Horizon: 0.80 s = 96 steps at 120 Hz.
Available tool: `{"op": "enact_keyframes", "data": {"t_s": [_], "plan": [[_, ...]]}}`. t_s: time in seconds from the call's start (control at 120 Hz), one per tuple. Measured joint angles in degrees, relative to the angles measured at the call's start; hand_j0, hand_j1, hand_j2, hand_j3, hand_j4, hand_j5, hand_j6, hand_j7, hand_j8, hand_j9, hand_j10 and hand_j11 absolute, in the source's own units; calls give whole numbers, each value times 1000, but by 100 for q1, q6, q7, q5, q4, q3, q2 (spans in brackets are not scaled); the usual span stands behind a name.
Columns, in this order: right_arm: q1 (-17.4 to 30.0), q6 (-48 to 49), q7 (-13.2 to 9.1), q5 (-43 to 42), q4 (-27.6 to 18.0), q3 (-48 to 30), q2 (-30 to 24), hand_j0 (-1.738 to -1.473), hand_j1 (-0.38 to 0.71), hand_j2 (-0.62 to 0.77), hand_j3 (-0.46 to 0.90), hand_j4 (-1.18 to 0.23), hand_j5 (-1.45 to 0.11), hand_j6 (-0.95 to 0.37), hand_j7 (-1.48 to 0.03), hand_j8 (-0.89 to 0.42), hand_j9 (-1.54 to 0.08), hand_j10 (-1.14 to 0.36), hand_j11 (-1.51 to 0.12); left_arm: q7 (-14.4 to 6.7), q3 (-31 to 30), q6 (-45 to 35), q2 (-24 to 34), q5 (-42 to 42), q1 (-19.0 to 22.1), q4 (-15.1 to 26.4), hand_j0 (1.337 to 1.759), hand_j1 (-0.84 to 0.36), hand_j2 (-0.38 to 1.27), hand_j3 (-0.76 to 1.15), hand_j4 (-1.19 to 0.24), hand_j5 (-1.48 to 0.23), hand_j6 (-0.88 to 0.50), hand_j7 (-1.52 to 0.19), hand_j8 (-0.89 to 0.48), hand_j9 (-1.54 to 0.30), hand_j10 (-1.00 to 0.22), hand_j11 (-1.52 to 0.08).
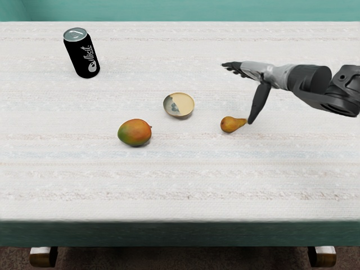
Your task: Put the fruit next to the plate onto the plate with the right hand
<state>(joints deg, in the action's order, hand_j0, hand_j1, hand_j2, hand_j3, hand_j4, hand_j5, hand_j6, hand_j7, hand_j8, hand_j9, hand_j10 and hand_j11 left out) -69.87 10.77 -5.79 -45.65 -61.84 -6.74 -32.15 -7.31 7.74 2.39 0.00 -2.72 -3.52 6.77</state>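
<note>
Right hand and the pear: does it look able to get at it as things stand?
Probably yes. The right hand is open just right of the pear, with one digit pointing down close to its narrow end and nothing between them. The plate and mango lie further left, out of the way.

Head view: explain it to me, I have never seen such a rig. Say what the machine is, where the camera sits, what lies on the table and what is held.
This is a simulator's render, seen from the robot's head, looking down at a slant on a white table. The grey and black arm coming in from the right edge is the robot's right arm, ending in a five-finger right hand. Its fingers are spread, one pointing down close to the pear; it holds nothing. The left arm is out of view. On the table are a small plate in the middle, the pear to its right, a mango to its lower left, and a black can standing far left.
</note>
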Motion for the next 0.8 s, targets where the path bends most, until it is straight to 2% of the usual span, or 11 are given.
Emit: {"op": "enact_keyframes", "data": {"t_s": [0.375,0.8], "plan": [[584,-739,7,-444,5,105,44,-1658,-179,-27,0,-145,-186,-147,-185,-146,-186,-145,-186,-2,0,0,0,0,0,0,1658,348,0,0,-1,-1,-1,-1,-1,-1,-1,-1],[199,-328,-27,-706,5,475,302,-1658,-58,-47,0,-247,-318,-248,-317,-247,-318,-246,-318,-1,0,0,0,0,0,0,1658,348,0,0,-1,-1,-1,-1,-1,-1,-1,-1]]}}
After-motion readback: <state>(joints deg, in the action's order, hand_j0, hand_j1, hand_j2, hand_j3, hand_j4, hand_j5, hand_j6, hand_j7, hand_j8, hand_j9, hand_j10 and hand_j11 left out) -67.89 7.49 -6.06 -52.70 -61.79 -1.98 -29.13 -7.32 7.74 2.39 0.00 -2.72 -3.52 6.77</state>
